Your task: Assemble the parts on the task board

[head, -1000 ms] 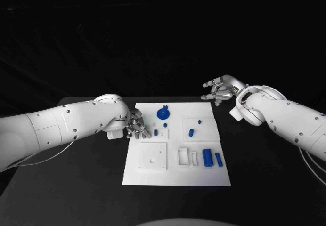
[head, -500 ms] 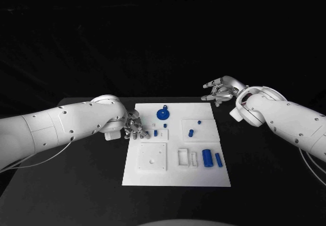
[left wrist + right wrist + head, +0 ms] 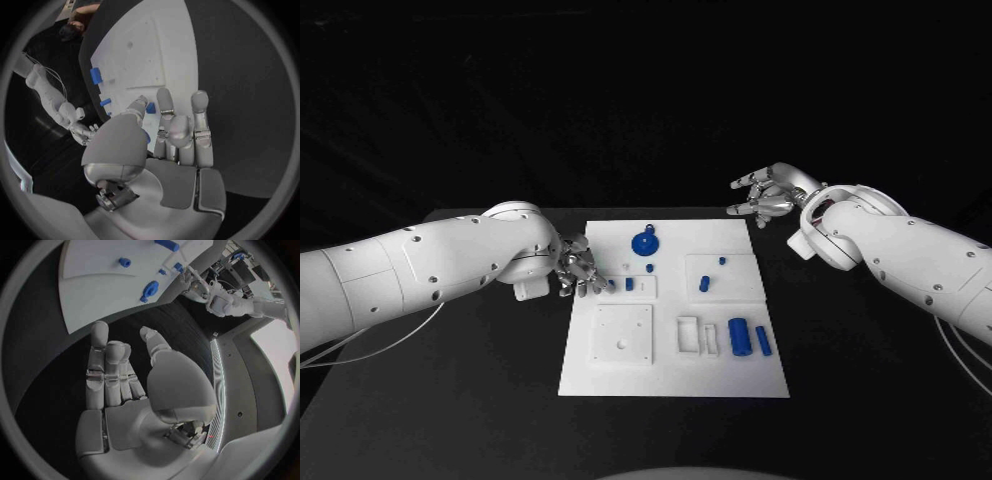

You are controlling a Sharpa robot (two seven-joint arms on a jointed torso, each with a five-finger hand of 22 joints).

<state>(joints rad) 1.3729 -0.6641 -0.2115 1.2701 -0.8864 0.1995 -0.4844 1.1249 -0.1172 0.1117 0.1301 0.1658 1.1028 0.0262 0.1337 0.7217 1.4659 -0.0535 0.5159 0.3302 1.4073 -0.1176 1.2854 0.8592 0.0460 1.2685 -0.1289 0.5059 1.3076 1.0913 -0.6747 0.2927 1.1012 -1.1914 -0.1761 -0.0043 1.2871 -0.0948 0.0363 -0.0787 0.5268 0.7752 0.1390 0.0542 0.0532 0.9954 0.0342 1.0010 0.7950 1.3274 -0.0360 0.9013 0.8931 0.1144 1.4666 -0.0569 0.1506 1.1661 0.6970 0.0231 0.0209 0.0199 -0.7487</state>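
Plainly unlettered task board, left robot hand spread at its edge, right robot hand likewise empty, spread.

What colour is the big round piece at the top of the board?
Blue. The round piece shows best in the head view.

Black table, dark backdrop behind

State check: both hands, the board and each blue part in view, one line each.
left hand: at the board's left edge, holds nothing visible
right hand: open, off the board's far right corner
task board: flat on the table
round blue part: on the board's far end
two blue cylinders: lying side by side, near right
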